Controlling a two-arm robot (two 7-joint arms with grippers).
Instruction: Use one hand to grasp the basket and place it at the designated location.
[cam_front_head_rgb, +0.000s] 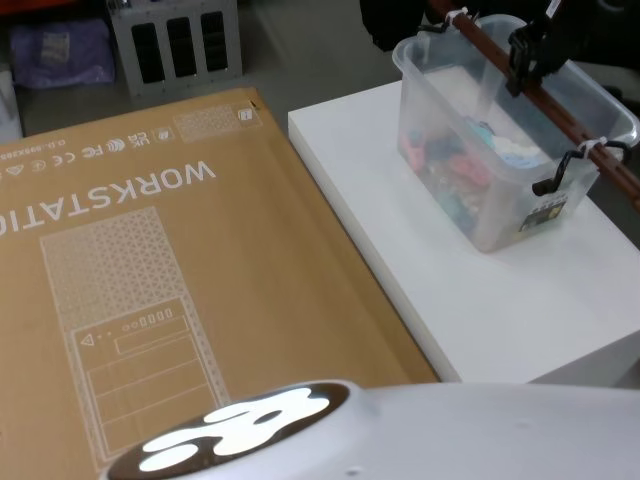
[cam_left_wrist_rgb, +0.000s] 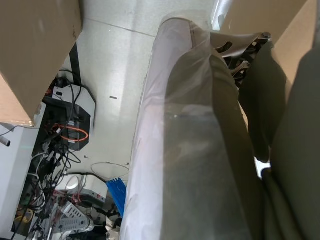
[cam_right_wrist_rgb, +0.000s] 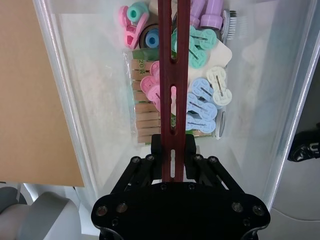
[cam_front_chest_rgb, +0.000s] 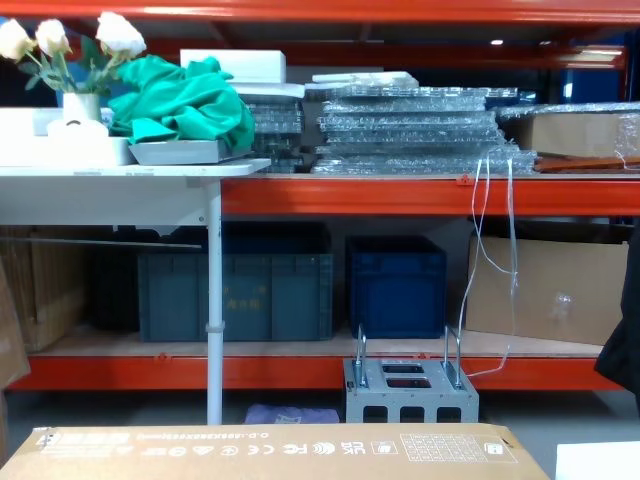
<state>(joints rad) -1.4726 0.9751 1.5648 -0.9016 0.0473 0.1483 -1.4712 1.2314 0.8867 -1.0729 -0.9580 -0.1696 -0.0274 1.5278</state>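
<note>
Basket sits on the white desk, at its far right. Right gripper pinches the red handle bar mid-span. Grasp appears made; next move calls for a level lift and carry.

Bright even light, soft faint shadows.

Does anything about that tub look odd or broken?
Nothing spilled or broken. The basket has a makeshift handle: a reddish slotted bar tied across its rim, which the right gripper clamps.

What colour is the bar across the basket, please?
Dark red bar, best in right wrist view.
</note>
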